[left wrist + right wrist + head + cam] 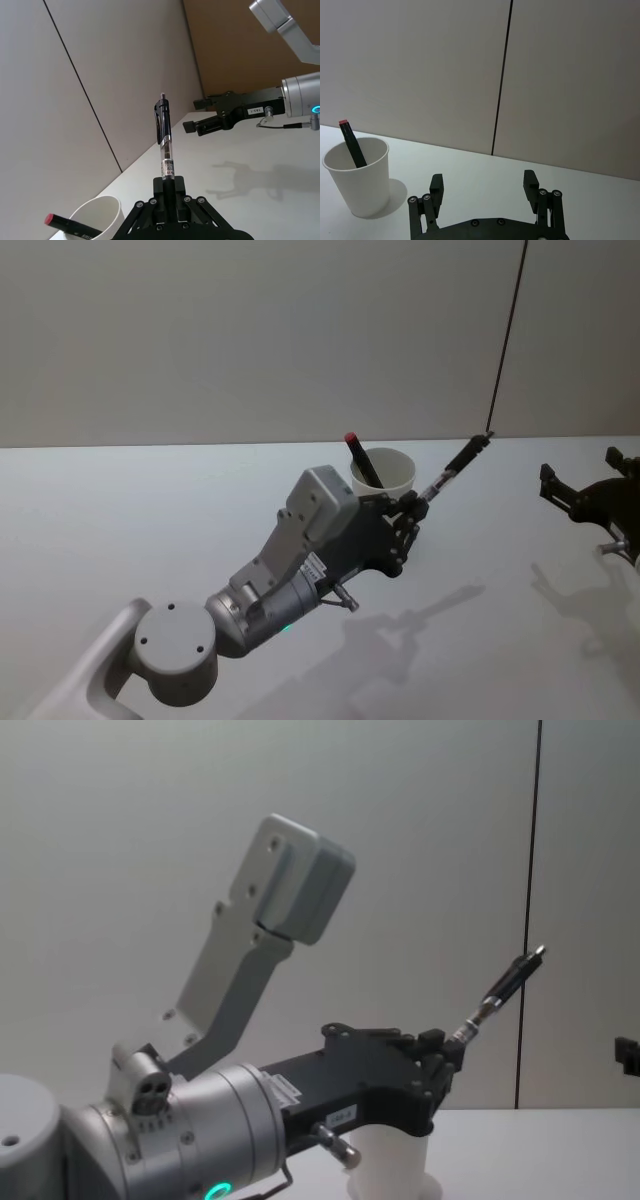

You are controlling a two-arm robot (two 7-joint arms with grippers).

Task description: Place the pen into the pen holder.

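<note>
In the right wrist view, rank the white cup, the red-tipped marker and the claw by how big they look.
1. right claw, open, though nearness to the camera inflates it.
2. white cup.
3. red-tipped marker, standing in the cup, lower part hidden.
Elsewhere, the left claw grips a clip pen near the cup.

The pen point(363, 462) is slim and black with a small red end; it stands tilted inside the pen holder point(400, 476), red end uppermost and clear of the rim, its lower part hidden; the pen holder is a plain white tapered cup, upright, just beside and below the jaws of the left gripper point(418, 503); those jaws clamp a ballpoint point(455, 468) that angles up and away from the cup.
</note>
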